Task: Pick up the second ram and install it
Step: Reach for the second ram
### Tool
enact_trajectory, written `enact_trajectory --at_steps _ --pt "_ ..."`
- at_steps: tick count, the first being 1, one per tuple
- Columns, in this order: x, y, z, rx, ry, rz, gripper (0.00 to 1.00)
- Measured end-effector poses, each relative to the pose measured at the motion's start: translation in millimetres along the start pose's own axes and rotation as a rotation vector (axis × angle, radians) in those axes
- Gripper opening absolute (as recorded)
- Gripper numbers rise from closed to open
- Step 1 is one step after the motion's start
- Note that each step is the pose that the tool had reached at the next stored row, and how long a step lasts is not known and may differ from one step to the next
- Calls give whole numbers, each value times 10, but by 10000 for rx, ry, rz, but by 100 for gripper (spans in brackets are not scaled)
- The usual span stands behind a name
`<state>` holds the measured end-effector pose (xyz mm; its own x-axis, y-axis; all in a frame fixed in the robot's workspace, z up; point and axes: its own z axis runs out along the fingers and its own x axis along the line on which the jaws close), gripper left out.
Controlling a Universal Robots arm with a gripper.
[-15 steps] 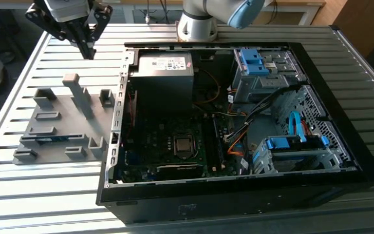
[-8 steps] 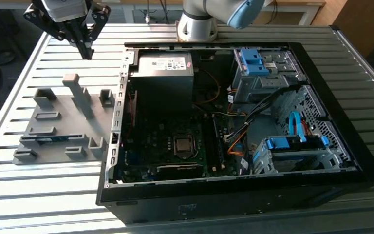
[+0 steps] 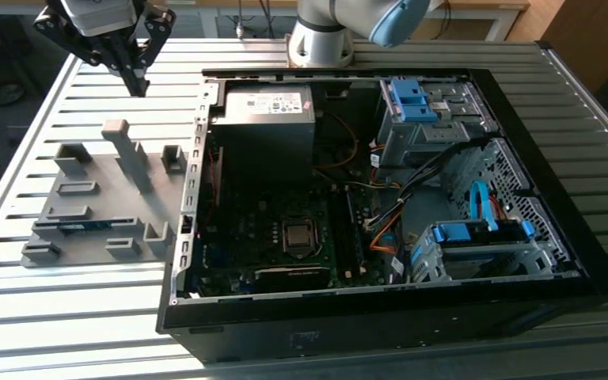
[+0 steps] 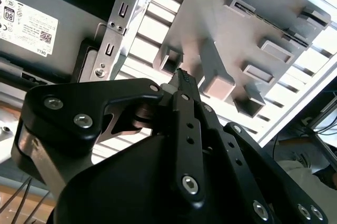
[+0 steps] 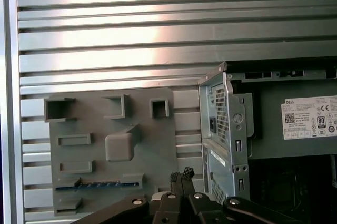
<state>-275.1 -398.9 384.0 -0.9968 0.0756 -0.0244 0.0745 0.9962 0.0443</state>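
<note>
Found the gripper (image 3: 135, 87) hanging high over the counter (image 3: 72, 317), well above the gray slotted rack (image 3: 104, 202) and touching nothing. Saw the jaws pressed together in both wrist views, fingertips (image 4: 183, 79) meeting with nothing clamped between them. Located the second ram (image 5: 100, 184) seated in a long slot of the rack, one row in from the rack's end farthest from its tall post (image 3: 130, 154), with just its blue-green top edge showing above the gray plastic. Picked out the same strip in the exterior view as a thin bluish line in the rack's long slot, well apart from the gripper. Noted an open computer case (image 3: 389, 313) lying on its side just beside the rack, on the exterior view's right of it, both resting on the slatted metal counter. Made out inside the case a motherboard (image 3: 272, 237), a power supply (image 3: 267, 119) with a white label at the end level with the rack's tall post, and bright blue drive-bay clips (image 3: 410, 99) along the case wall farthest from the rack. Spotted the arm's base (image 3: 320, 43) on the counter past the case's power-supply end.
</note>
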Motion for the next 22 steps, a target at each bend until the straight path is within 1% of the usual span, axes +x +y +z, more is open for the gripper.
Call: enact_trajectory --at_steps 5,9,10,12,14,18,22 --pt "34 -3 6 -2 1 0 10" --pt "50 -4 8 4 30 1 10" --pt "52 -4 9 6 49 1 10" --pt "54 -5 9 11 117 4 10" --pt "56 -5 8 15 147 3 10" --pt "91 -7 9 13 157 -103 10" --pt "123 -10 9 9 167 -367 10"
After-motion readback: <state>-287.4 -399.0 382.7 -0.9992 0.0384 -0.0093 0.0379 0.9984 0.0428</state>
